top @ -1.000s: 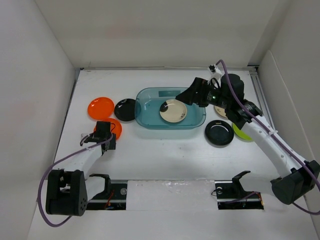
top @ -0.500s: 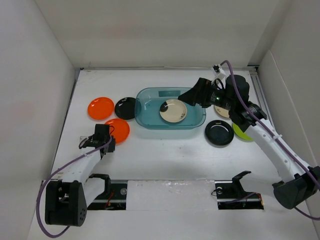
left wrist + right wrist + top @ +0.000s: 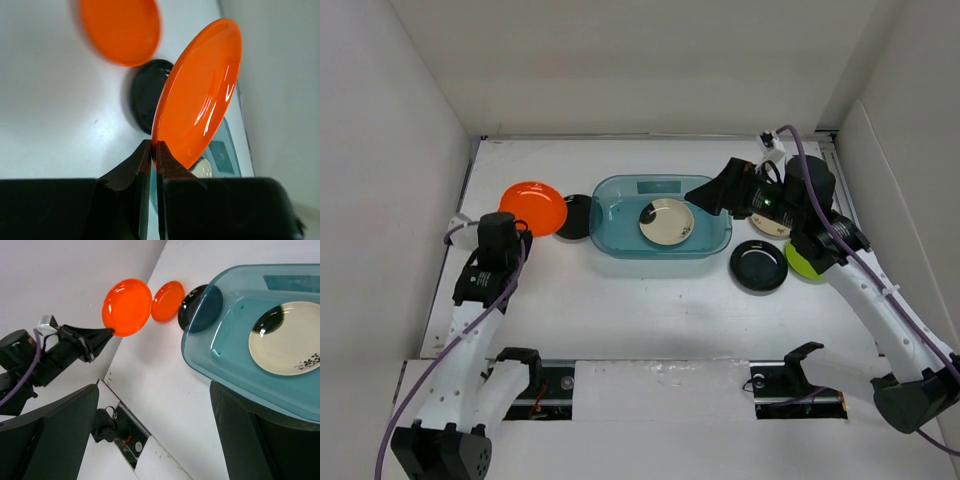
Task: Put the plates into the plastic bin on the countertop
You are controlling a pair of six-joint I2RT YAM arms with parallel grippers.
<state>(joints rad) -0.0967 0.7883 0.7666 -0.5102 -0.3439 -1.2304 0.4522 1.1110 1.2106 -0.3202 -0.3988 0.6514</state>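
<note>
Pinching the orange plate (image 3: pixel 197 95) by its rim, the left tool (image 3: pixel 154 148) should carry it high over the bin (image 3: pixel 660 254) wall before releasing; right tool (image 3: pixel 713 192) gapes empty.

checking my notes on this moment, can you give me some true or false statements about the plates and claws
The left claw grips an orange plate by its rim. True.
The bin holds two plates. False: only one cream plate lies in it.
The right claw holds a black plate. False: it is open and empty; the black plate right of the bin lies on the counter.
A second orange plate lies on the counter. True.
</note>
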